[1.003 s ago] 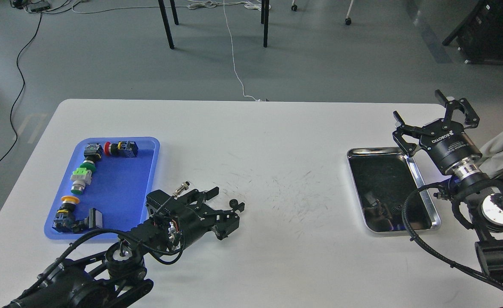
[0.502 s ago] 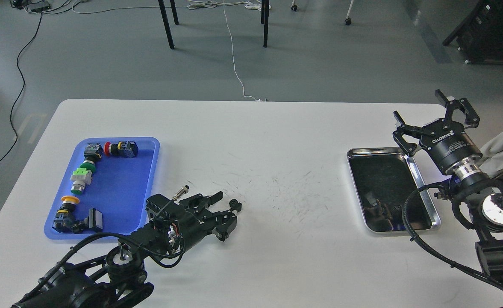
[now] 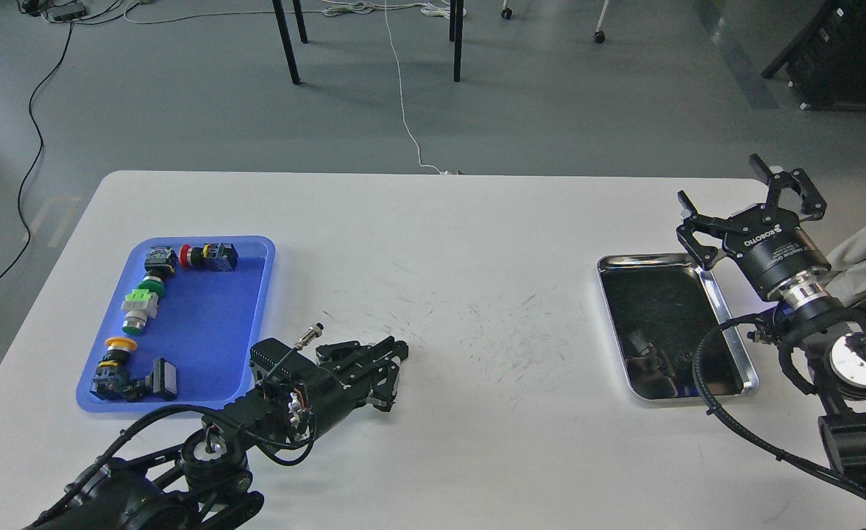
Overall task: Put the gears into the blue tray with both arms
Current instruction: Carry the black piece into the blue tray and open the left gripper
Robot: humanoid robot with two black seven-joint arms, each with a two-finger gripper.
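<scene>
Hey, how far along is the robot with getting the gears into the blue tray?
Early. The rectangular bright blue plastic tray holds only coloured-cap push-button switches; no gear shows in it. In hand: the left gripper has its fingers drawn together on the white table, but no gear is visible there, so a grasp is unconfirmed. Still to do: carrying it to the tray. The right gripper hangs open by the shiny silver metal tray.

My left gripper (image 3: 392,353) is dark, its fingertips bunched together; any gear between them is indistinguishable. My right arm (image 3: 856,442) is cut off at the 4 o'clock edge, my left arm (image 3: 153,486) at 7 o'clock.
</scene>
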